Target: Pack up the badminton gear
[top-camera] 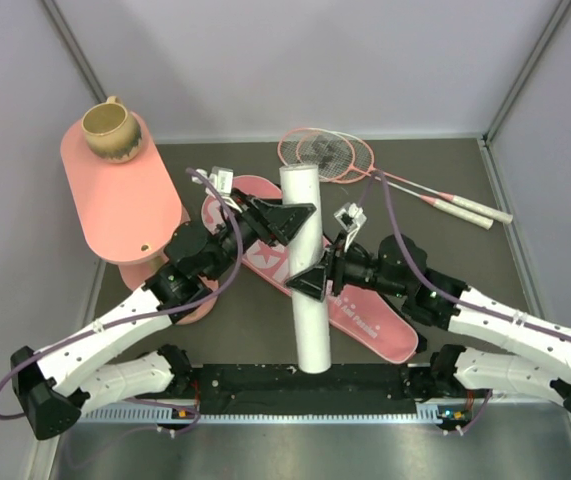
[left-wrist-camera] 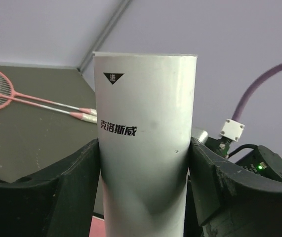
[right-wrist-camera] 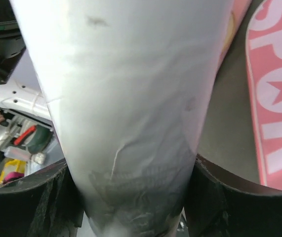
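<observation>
Left gripper (top-camera: 291, 221) is opening around the white tube (top-camera: 312, 330) near its far end. The right gripper (top-camera: 311, 280) presses its pads on both sides lower down, over the pink bag (top-camera: 370, 315). I think both grips must be even, or the tube twists. The rackets (top-camera: 325, 152) lie well behind. The pink table (top-camera: 115, 205) crowds the left side, and the right side has more room.

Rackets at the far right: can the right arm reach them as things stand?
Probably not yet: the right gripper looks clamped on the white tube, which the left gripper is opening around. Otherwise the way to the rackets looks free.
</observation>
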`<state>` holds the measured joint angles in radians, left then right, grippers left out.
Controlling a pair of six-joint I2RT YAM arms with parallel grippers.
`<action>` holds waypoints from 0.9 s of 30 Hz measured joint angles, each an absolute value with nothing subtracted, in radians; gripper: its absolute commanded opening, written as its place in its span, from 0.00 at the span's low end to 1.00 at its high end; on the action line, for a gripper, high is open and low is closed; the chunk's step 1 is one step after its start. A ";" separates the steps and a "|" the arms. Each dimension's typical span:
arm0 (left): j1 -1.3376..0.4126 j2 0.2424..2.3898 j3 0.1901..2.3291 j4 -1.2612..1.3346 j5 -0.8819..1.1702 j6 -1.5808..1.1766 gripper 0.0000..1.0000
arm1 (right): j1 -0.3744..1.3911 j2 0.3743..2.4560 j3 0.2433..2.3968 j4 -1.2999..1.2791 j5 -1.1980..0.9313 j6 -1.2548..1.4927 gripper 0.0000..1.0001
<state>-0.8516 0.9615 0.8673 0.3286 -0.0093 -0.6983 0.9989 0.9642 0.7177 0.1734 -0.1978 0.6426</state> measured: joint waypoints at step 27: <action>-0.853 0.759 0.936 -0.091 -0.086 -0.017 0.77 | 0.309 1.430 1.260 -0.759 0.280 -0.054 0.25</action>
<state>-0.8528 0.7589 0.9356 -0.0906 -0.0860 -0.0170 0.3088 1.4300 1.2602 -0.7586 0.2802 -0.0536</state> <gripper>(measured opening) 0.761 0.644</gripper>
